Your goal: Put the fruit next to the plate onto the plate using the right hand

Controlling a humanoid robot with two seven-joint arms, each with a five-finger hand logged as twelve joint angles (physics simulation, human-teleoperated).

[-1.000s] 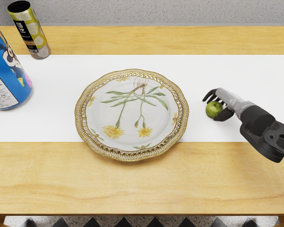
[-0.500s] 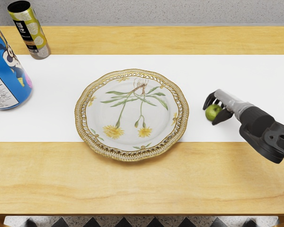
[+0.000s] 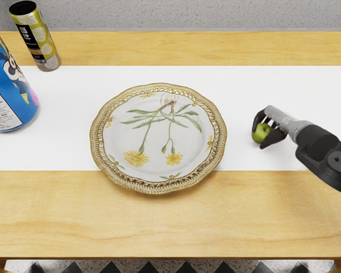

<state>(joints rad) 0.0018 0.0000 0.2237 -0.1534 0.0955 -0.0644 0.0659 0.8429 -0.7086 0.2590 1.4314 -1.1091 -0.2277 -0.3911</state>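
From the head view, my right hand (image 3: pixel 269 126) has curled tighter over the last second and now grips the small green fruit (image 3: pixel 261 133). The fruit sits on the white cloth (image 3: pixel 273 85), just right of the plate (image 3: pixel 219 136) and not yet on it. I judge the grasp made, with lift and carry remaining. I count one fruit, one plate, one yellow can (image 3: pixel 35 35) and one blue can (image 3: pixel 8 85).

- A rendered home dining spot: a light wooden table (image 3: pixel 170 216) with a white runner (image 3: pixel 273 85) laid across it.
- A floral, gold-rimmed plate (image 3: pixel 157 189) sits mid-table like a place setting.
- At the far left stand a printed tin (image 3: pixel 35 35) and a blue cartoon-printed container (image 3: pixel 8 91), both household goods.
- A grey speckled surface (image 3: pixel 187 14) lies beyond the far edge.
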